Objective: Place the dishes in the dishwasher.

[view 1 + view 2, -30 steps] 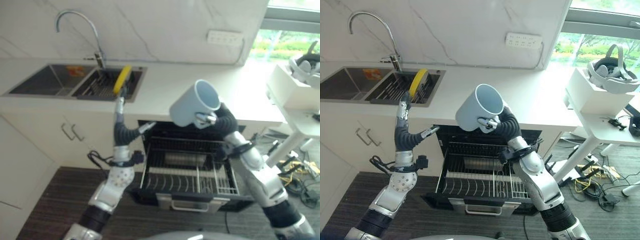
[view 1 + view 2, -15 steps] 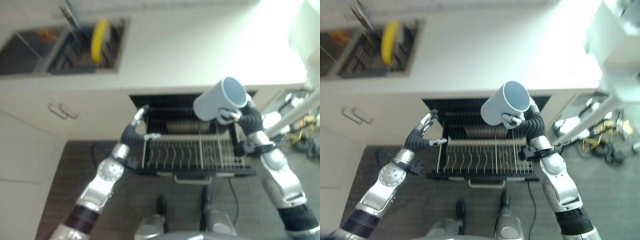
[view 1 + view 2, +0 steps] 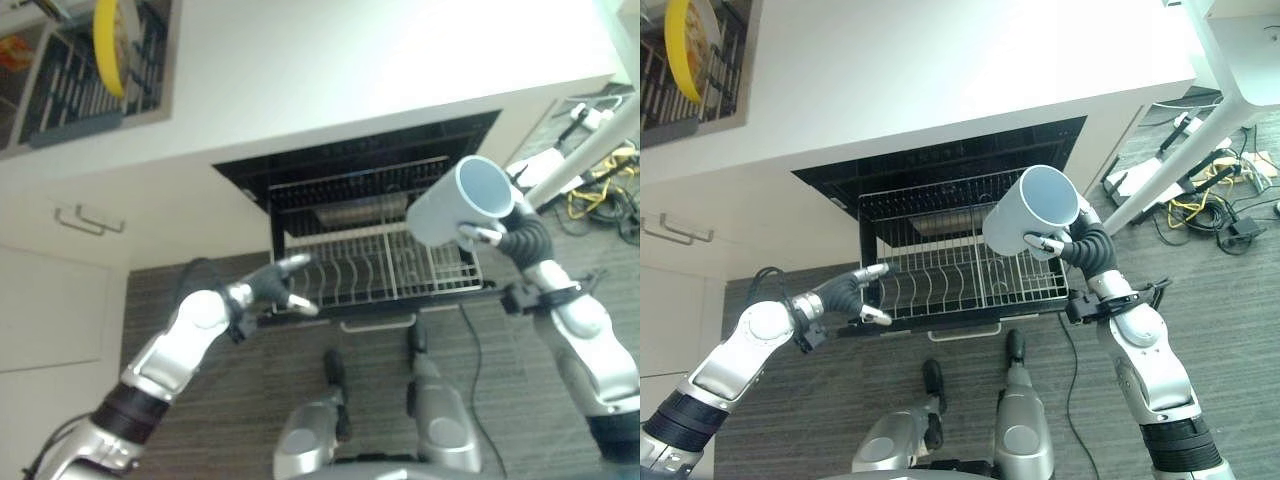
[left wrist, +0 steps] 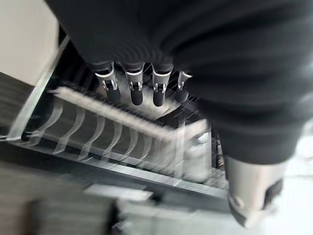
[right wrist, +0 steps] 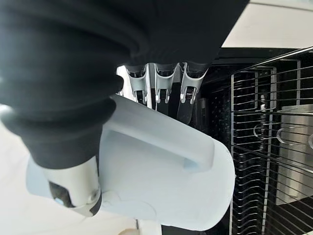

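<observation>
Since a second ago our head camera has tipped down hard: sink and counter slid to the top edge, dishwasher rack (image 3: 960,265) now sits mid-view. Real moves underneath that: our left hand (image 3: 845,292) dropped from up by the sink to the rack's front-left corner, and our right hand (image 3: 1072,243) brought the mug (image 3: 1032,212) down from counter height to over the rack's right side.

Current state:
- Right hand: fingers curled round the mug's body, thumb clamped on the wall (the right wrist view shows this clearly). Mug is light blue, tilted, mouth facing up and away from us, held in the air above the rack and not touching it.
- Left hand: fingers straight and loosely spread, thumb apart, holding nothing, just at the rack's front rail. Contact with the rail we cannot tell.
- Yellow plate (image 3: 107,45) stands on edge in the sink basket (image 3: 52,95), well apart from both hands.

Our read on doing this step well: the mug likely wants to go mouth-down, so we roll the wrist before descending, not during. Aim for the open-grid section on the right, clear of the plate tines. Left hand can steady the rack. Lower until seated, then uncurl.
</observation>
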